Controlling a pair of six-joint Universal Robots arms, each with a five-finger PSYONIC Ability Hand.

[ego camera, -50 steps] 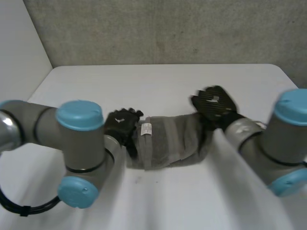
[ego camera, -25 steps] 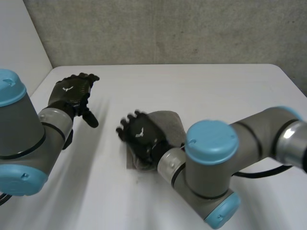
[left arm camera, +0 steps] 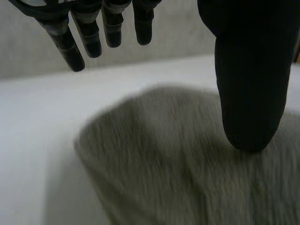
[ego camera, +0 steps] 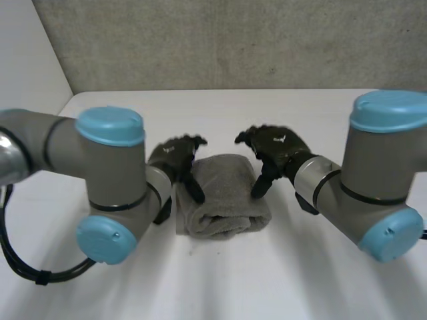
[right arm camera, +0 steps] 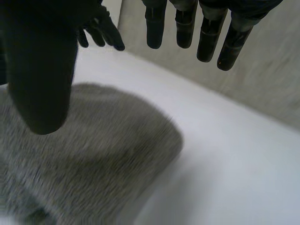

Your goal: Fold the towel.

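Note:
A grey towel (ego camera: 223, 195) lies folded into a small thick bundle in the middle of the white table (ego camera: 220, 120). My left hand (ego camera: 175, 159) hovers at its left edge, fingers straight, thumb (left arm camera: 251, 89) hanging over the cloth (left arm camera: 187, 164). My right hand (ego camera: 277, 150) hovers at the bundle's right edge, also open, with its thumb (right arm camera: 42, 79) just above the towel (right arm camera: 89, 159). Neither hand grips the cloth. Past the right hand's fingers (right arm camera: 187, 28), the left hand (right arm camera: 101, 28) is seen across the bundle.
A grey wall (ego camera: 233, 40) rises behind the table's far edge. Both arms' wrists (ego camera: 107, 193) (ego camera: 383, 193) stand low over the near part of the table, one on each side of the towel.
The long roll has been folded over into a short bundle. My right hand swept across it to the left, then let go and drew back right. My left hand returned to the left edge.

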